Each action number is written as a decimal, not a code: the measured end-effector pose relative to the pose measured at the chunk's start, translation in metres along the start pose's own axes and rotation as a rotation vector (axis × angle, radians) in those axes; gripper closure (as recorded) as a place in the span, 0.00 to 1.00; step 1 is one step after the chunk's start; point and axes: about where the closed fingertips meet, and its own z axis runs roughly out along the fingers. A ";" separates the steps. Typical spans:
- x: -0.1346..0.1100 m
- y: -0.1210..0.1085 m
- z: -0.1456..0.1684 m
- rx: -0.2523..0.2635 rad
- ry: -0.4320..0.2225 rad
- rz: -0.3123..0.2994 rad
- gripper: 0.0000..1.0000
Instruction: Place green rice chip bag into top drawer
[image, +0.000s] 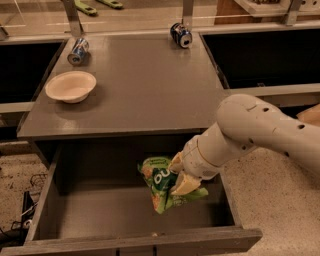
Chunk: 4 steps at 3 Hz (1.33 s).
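The green rice chip bag (161, 182) is a crinkly green pouch with white lettering, held upright over the right half of the open top drawer (100, 210). My gripper (181, 176) reaches in from the right on a white arm and is shut on the bag's right side, its pale fingers (183, 185) pinching the foil. The bag's lower end hangs close to the drawer floor; I cannot tell if it touches. The drawer is pulled out below the grey table (140, 85), its front panel (135, 245) at the bottom of the view.
A pale bowl (70, 86) sits at the table's left. A blue soda can (78, 51) lies at the back left and another (181, 35) at the back right. Dark openings flank the table. The white arm (265, 130) spans the right side.
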 end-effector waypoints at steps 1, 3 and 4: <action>0.005 0.000 0.012 -0.005 -0.011 0.018 1.00; 0.009 -0.007 0.021 0.092 0.124 0.051 1.00; 0.010 -0.009 0.022 0.121 0.172 0.068 1.00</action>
